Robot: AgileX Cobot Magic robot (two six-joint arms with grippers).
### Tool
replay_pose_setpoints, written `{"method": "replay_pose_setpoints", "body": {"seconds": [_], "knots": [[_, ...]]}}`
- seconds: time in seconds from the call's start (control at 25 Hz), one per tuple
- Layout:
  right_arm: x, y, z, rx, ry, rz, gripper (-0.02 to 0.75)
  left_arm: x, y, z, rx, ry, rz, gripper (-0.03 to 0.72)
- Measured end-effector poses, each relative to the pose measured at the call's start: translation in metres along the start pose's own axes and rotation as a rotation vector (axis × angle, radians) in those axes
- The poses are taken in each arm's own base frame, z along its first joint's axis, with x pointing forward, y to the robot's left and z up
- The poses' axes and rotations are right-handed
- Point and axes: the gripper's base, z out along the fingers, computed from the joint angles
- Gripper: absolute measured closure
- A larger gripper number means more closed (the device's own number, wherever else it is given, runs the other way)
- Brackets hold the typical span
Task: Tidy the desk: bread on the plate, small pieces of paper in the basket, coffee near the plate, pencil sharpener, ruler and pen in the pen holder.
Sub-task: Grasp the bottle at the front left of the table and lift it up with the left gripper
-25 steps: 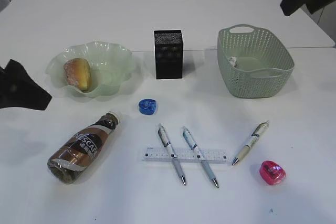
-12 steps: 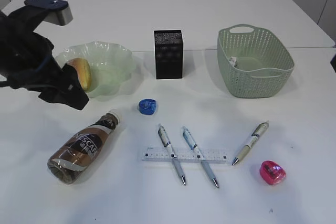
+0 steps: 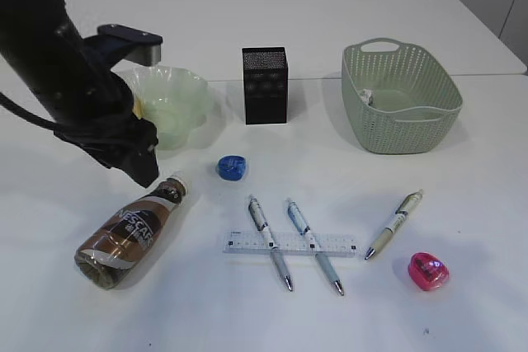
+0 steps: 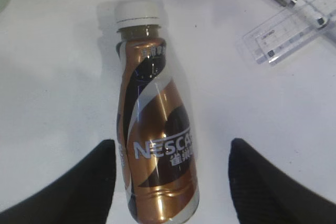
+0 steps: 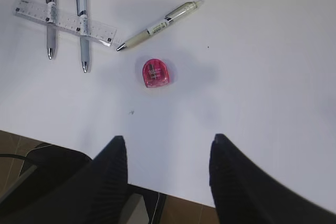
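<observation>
Exterior view first, working back from the near edge of the bench (image 3: 462, 319). The pink pencil sharpener (image 3: 428, 270) sits toward the near right corner. Left of it the clear ruler (image 3: 290, 243) lies flat with two pens (image 3: 270, 242) crossed over it, and a third pen (image 3: 394, 224) lies apart between the ruler and the pink sharpener. The coffee bottle (image 3: 132, 231) lies on its side toward the near left, cap pointing away and to the right. A blue pencil sharpener (image 3: 232, 167) sits mid-bench. Farther back stand the green plate (image 3: 177, 105) with the bread mostly hidden behind the arm, the black pen holder (image 3: 264, 85), and the green basket (image 3: 401, 96) with what looks like a scrap of paper inside.

The left gripper (image 4: 170, 182) hangs over the upper part of the bottle with its fingers spread wide on either side, touching nothing. The right gripper (image 5: 168, 174) is released too, empty, beyond the near edge with the pink sharpener ahead of it.

My worry is the bottle: it is round, glossy and lying down, so a pinch landing off-centre could send it rolling toward the ruler and pens. Lifted by the upper end, it may tilt or slip in the pads, and a swing toward the plate could clip the thin, wavy rim.
</observation>
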Motion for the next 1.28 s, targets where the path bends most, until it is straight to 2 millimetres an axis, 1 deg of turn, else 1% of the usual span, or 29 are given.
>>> {"method": "replay_pose_setpoints", "body": {"seconds": [0.08,0.2,0.36,0.48,0.72,0.92,1.2,1.28], "knots": [[0.009,0.001,-0.003,0.003,-0.011,-0.002,0.334,-0.003,0.002,0.012,-0.005,0.037,0.004,0.213],[0.017,0.002,-0.005,0.004,-0.022,-0.003,0.334,-0.006,0.005,0.029,-0.011,0.077,0.001,0.213],[0.022,0.003,-0.005,0.004,-0.023,-0.003,0.334,-0.011,0.008,0.047,-0.014,0.112,-0.003,0.209],[0.022,0.003,-0.005,0.004,-0.023,-0.003,0.334,-0.017,0.008,0.057,-0.027,0.126,0.006,0.202],[0.023,0.003,-0.006,0.004,-0.025,-0.003,0.335,-0.028,-0.006,0.07,-0.048,0.134,0.043,0.2],[0.023,0.003,-0.006,0.004,-0.025,-0.003,0.335,-0.029,-0.003,0.085,-0.074,0.172,0.039,0.2],[0.022,0.003,-0.006,0.005,-0.029,-0.001,0.335,-0.029,0.0,0.087,-0.099,0.175,0.048,0.2],[0.022,0.003,-0.006,0.003,-0.031,-0.001,0.335,-0.029,0.0,0.09,-0.099,0.183,0.046,0.2]]}}
